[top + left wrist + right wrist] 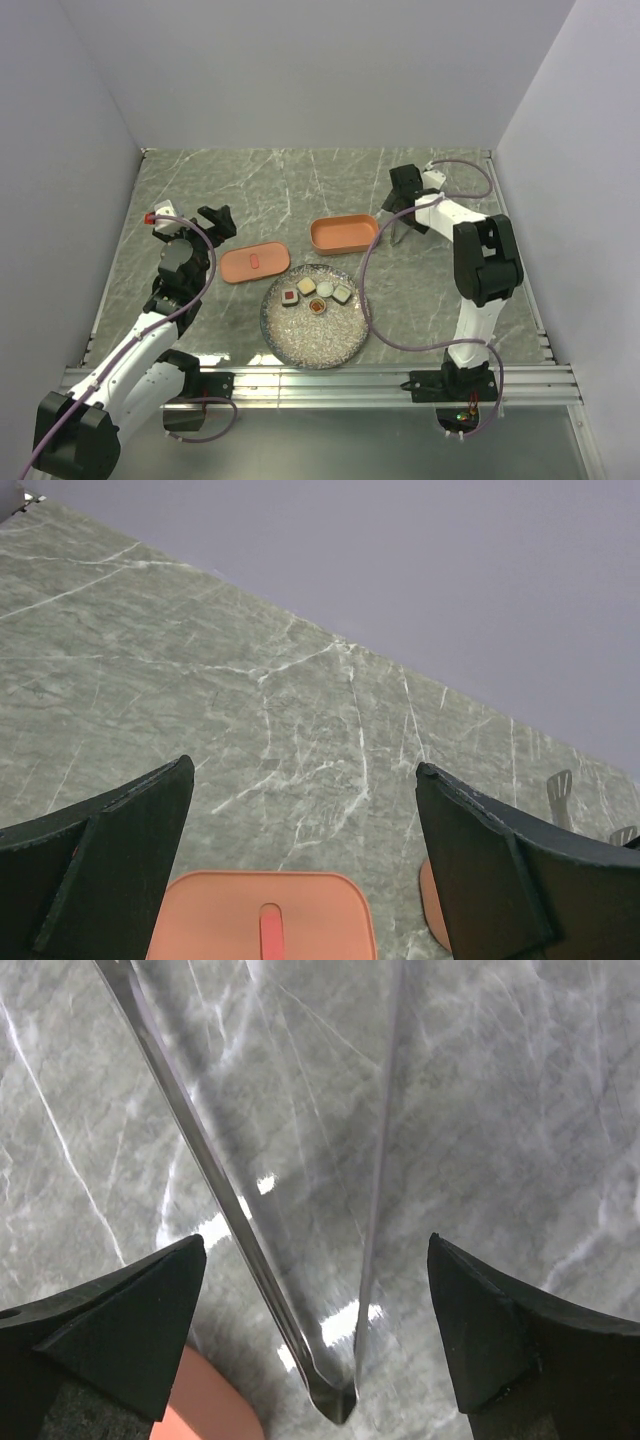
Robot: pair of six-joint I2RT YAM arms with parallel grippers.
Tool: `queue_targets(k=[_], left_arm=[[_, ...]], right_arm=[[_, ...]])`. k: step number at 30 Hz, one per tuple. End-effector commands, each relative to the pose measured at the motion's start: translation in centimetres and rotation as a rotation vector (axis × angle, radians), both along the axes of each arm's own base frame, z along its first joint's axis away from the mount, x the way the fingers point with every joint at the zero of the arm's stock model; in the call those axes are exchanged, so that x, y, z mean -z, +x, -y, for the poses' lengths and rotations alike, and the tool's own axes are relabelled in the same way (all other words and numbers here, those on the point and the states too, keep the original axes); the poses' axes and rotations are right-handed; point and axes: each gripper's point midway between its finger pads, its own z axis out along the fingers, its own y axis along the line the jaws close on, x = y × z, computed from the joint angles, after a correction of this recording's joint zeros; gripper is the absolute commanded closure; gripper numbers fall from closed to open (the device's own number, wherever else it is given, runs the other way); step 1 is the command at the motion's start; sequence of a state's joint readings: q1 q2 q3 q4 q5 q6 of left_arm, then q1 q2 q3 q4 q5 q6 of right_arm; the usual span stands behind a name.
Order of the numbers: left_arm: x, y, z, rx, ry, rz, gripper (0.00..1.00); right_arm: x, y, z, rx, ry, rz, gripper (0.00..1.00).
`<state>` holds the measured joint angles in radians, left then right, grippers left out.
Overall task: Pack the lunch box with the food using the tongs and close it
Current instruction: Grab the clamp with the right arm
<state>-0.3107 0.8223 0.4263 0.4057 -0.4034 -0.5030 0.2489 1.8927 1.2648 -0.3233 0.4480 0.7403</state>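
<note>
Left gripper [303,768] hangs wide open and empty at the left, with the flat salmon lid [255,262] well below and to the right of its fingers. Right gripper [316,1245] is spread open too, straddling the metal tongs [338,1400], which lie on the marble just right of the open lunch box [345,233]. The food [323,287] sits on the speckled plate [315,342], nearer than the box

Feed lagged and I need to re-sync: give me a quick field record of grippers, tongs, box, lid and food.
left gripper: open, raised to the left of lid, empty
right gripper: open, fingers either side of tongs, not gripping
tongs: lying on table, right of lunch box
lunch box: uncovered, empty
lid: on table, left of lunch box
food: five pieces on plate
</note>
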Motion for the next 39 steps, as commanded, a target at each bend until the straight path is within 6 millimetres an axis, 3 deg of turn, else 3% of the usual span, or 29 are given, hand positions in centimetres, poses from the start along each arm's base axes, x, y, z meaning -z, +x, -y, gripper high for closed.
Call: queue_targets(k=[1, 9, 30, 35, 36, 37, 39], left_arm=[[-1.1, 0.1, 0.0, 0.004, -0.022, 0.041, 0.01], [-1.3, 0.0, 0.0, 0.004, -0.022, 0.047, 0.01], [-1.7, -0.3, -0.8, -0.005, -0.038, 0.061, 0.01], [-1.9, -0.5, -0.9, -0.003, -0.039, 0.067, 0.01], [-1.8, -0.5, -0.9, -0.003, -0.041, 0.066, 0.01], [-2.0, -0.6, -0.9, -0.001, -0.041, 0.070, 0.00], [-1.9, -0.7, -1.0, -0.003, -0.044, 0.072, 0.01]], right_arm=[[-0.8, 1.5, 0.4, -0.004, -0.021, 0.000, 0.02], [-0.1, 0.9, 1.4, -0.028, -0.010, -0.047, 0.06], [0.8, 1.3, 0.2, -0.173, 0.026, -0.181, 0.10], [1.3, 0.9, -0.6, -0.211, 0.071, -0.198, 0.15], [1.6, 1.0, -0.8, -0.218, 0.079, -0.201, 0.18], [2.1, 0.7, -0.7, -0.213, 0.077, -0.222, 0.29], [2.3, 0.6, -0.7, -0.213, 0.074, -0.234, 0.32]])
